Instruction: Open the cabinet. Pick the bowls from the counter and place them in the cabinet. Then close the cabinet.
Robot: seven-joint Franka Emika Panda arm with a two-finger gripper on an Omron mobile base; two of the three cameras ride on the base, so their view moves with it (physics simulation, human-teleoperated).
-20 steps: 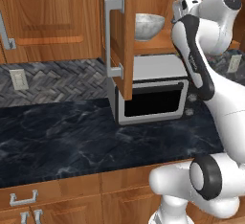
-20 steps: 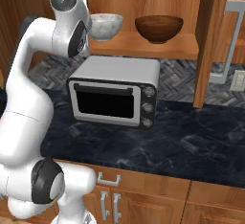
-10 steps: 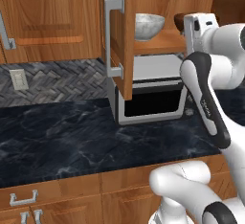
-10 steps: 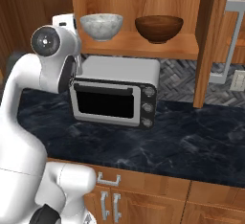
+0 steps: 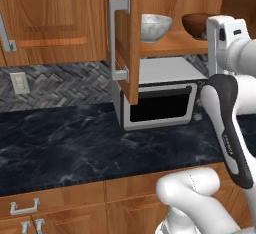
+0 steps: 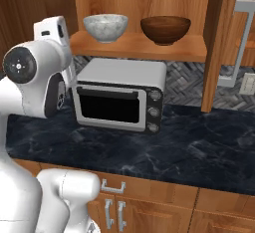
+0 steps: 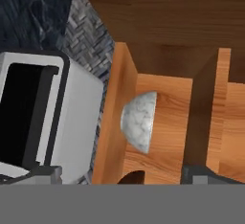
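Note:
The cabinet point(image 5: 170, 45) point(image 6: 139, 48) stands open, its left door point(image 5: 122, 38) and right door point(image 6: 219, 43) swung out. On its shelf sit both bowls: the whitish-grey speckled one point(image 5: 155, 27) point(image 6: 105, 27) point(image 7: 139, 121) and, to its right, the dark brown wood one point(image 5: 197, 24) point(image 6: 165, 29). My gripper point(image 7: 124, 175) is open with nothing between its tips and looks at the shelf from a short way off. The white hand point(image 5: 226, 38) point(image 6: 52, 33) hangs in front of the shelf, clear of both bowls. The black counter point(image 5: 75, 143) point(image 6: 199, 147) lies below.
A silver toaster oven point(image 5: 160, 98) point(image 6: 119, 95) stands on the counter under the open shelf. A closed wall cabinet point(image 5: 50, 18) hangs at the left. A wall outlet point(image 5: 19, 82) sits on the herringbone backsplash. Drawers with small handles point(image 5: 22, 207) point(image 6: 113, 186) run below.
The arm has drawn back and down from the shelf, away from the grey bowl. Both bowls stay on the shelf and the doors have not moved.

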